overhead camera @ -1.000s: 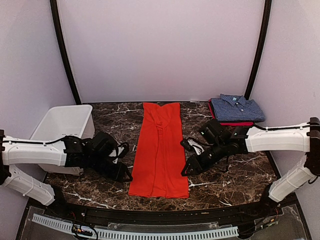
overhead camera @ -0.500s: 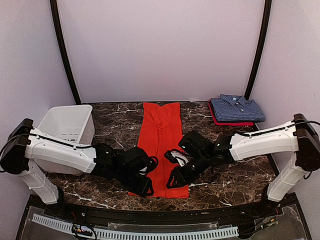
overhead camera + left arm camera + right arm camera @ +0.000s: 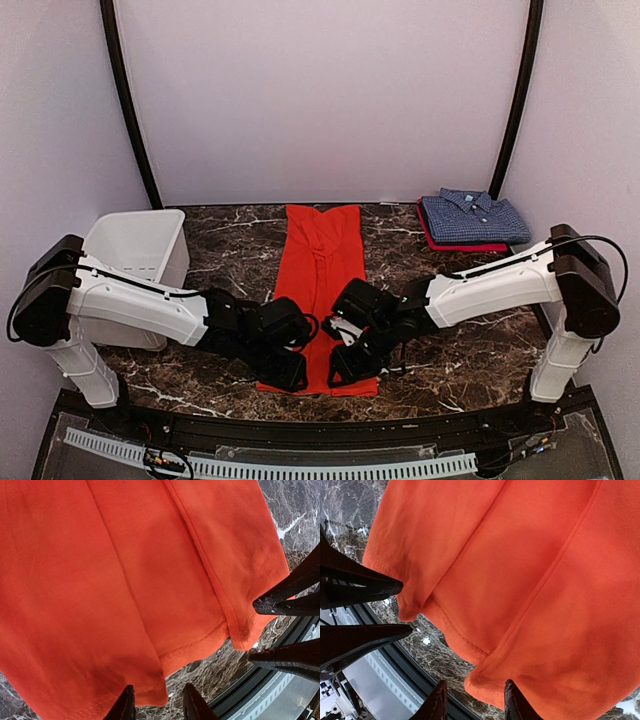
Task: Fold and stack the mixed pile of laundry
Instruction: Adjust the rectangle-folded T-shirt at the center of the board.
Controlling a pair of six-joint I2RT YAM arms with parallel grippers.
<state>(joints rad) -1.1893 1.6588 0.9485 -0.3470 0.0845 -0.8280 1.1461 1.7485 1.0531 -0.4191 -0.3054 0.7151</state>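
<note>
**Both grippers are at the near hem of the orange-red shirt, ready for the end-to-end fold.**
Top view: the orange-red shirt (image 3: 320, 285) lies as a long strip on the surface (image 3: 470, 350), running from 12 to 6 o'clock. The checked shirt (image 3: 472, 218) is already folded at 2 o'clock. The left gripper (image 3: 290, 375) and the right gripper (image 3: 345, 372) sit low at the hem corners at 6 o'clock. Left wrist view: the left gripper (image 3: 157, 689) has its jaws apart, with one hem corner just between them and not pinched. Right wrist view: the right gripper (image 3: 475, 682) is the same at the other corner, jaws apart. I judge the next move calls for both to close on the hem together, then lift and carry it evenly toward 12 o'clock.
</note>
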